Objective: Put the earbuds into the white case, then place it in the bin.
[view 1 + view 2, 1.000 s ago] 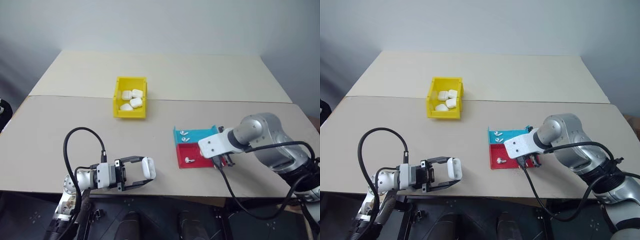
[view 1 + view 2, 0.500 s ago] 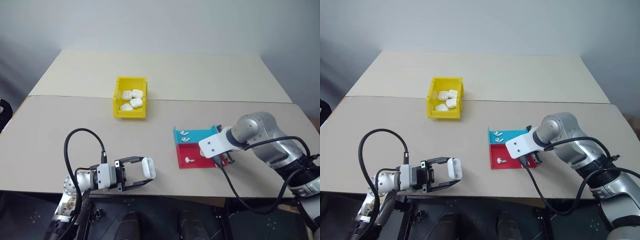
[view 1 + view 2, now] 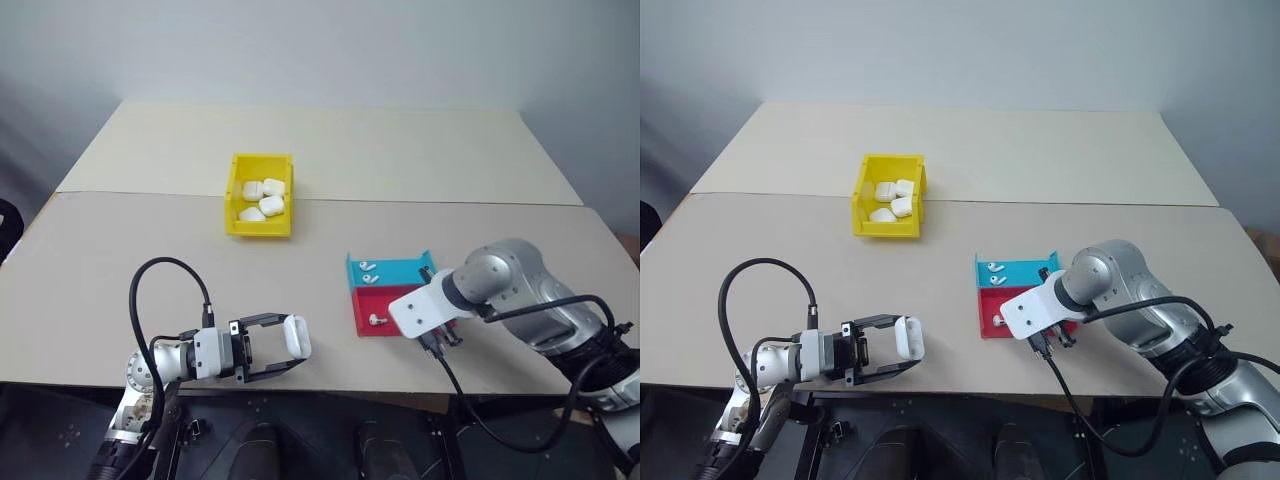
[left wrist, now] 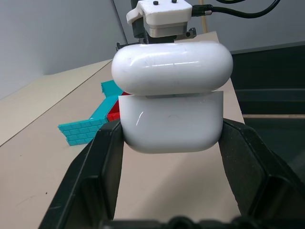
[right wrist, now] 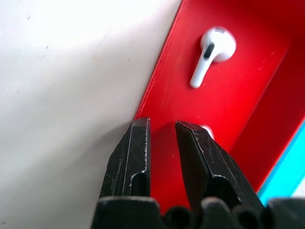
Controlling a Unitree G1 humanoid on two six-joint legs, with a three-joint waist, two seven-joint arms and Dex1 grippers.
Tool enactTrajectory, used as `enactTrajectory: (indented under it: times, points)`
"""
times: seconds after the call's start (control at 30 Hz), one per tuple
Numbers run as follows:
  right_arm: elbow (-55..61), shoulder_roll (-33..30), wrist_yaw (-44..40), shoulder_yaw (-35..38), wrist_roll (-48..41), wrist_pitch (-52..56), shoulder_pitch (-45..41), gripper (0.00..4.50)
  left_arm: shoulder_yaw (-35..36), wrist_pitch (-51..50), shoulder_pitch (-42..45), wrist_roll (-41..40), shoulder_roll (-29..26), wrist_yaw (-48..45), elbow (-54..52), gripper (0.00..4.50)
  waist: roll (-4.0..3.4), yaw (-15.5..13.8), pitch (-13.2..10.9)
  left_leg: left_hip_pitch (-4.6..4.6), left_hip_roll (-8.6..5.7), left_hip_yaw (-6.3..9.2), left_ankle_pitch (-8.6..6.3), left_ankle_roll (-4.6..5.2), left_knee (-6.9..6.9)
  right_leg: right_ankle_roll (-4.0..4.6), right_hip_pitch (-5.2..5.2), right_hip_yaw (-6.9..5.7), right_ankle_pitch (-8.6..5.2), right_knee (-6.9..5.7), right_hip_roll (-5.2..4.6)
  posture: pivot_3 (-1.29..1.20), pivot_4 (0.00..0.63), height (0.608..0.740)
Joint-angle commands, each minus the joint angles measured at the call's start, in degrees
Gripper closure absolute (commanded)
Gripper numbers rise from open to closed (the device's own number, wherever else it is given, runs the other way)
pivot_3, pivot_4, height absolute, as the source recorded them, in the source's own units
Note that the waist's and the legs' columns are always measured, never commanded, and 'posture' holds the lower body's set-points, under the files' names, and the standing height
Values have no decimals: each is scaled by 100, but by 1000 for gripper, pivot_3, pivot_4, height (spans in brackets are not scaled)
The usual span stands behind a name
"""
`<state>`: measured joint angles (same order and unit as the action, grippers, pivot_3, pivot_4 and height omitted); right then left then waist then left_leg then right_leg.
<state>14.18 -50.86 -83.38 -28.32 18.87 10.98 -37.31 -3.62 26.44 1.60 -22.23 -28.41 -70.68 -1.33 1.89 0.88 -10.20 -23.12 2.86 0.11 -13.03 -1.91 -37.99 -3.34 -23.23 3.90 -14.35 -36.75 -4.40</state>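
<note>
Care needed: lower narrowly parted right gripper [image 5: 159, 131] squarely over earbud [image 5: 213, 53] in red tray [image 3: 372, 302], keeping left gripper [image 3: 292, 352] clamped on case [image 3: 296, 336].

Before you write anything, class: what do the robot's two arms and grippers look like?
Both arms are silver-grey metal with rounded joints. The left gripper and right gripper each have two black fingers. A white block sits behind the right gripper. Black cables loop from both wrists.
</note>
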Motion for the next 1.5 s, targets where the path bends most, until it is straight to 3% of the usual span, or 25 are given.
enactTrajectory:
  times: [0.03, 0.27, 0.37, 0.47, 0.87, 1.5]
  points:
    - [152, -99, -29, 470, -349, -18, -145, 3325, -18, 161, 31, -13, 1, 45, -67, 1772, 0, -1, 0, 0, 0, 0, 0, 0, 0, 0, 0, 0, 0, 0, 0, 0, 150, 740]
    - [-280, -449, -792, 761, -1287, -1081, -826, 3325, -21, 155, 13, -8, -12, 47, -55, 1772, -1, 10, -1, 4, 1, 0, 0, 0, 0, 0, 4, 0, 0, 1, 0, 0, 150, 740]
    - [-835, -376, -903, 374, -1185, -1780, -1203, 2766, -44, 137, 30, 18, 1, 67, -38, 1772, -1, 34, -1, 9, 2, -1, 0, 0, 0, 0, 7, 0, 0, 1, 0, 0, 150, 740]
    - [-1378, -24, -854, 39, -862, -2112, -1562, 1796, -59, 141, 42, 37, 22, 91, -31, 1772, -1, 62, -1, 12, 2, -2, 0, 0, 1, 0, 7, 2, 0, -1, 1, 0, 150, 740]
    - [-2253, 83, -912, -1298, -682, -3120, -2230, 1796, -73, 153, -62, 120, 0, 225, -163, 1772, -3, 21, -2, 4, 2, -3, 0, 0, 1, 1, -1, 2, 0, -3, -1, 0, 150, 740]
    - [-2734, 428, -899, -1305, -335, -3327, -2103, 1796, -140, 192, -62, 148, -46, 291, -142, 1772, -4, 20, -2, 6, 2, -4, 0, 1, 1, 2, 0, 3, 0, -5, 0, 0, 150, 740]
